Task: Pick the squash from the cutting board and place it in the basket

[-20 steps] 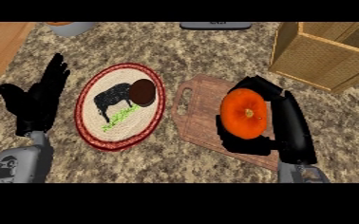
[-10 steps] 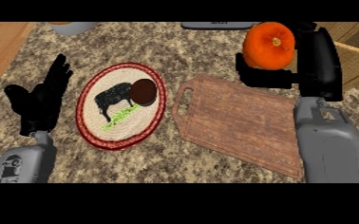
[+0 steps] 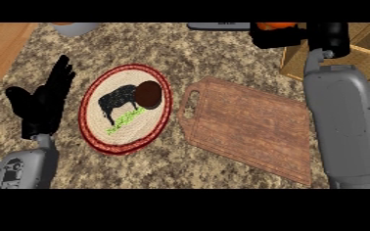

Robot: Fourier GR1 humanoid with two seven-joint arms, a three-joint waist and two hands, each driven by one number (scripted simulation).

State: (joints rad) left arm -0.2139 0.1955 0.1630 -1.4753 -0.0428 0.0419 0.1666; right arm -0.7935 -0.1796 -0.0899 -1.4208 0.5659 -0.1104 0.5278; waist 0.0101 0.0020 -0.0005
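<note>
The right robot hand (image 3: 289, 35) is at the top right of the head view, near the upper edge. Its black fingers are curled around the orange squash (image 3: 276, 26), and they hide most of it; only a small orange part shows above the fingers. So the squash is held in the air, away from the cutting board, and it is just beside the near corner of the wooden basket (image 3: 321, 61). The basket stands at the right edge of the view, and the grey right forearm covers much of it. I cannot tell if the squash is already over the basket opening or only next to it.

The left robot hand (image 3: 45, 103) is at the left side of the view. It is open, with the fingers straight and pointing up, and it holds nothing. It rests over the surface (image 3: 217, 54), which has a speckled stone pattern.

The wooden cutting board (image 3: 249, 127) lies in the middle right, with its handle hole toward the left. Just beside it, on the left, lies a round woven plate (image 3: 98, 132) with a red rim. A dark brown round thing (image 3: 148, 94) lies on the plate.
</note>
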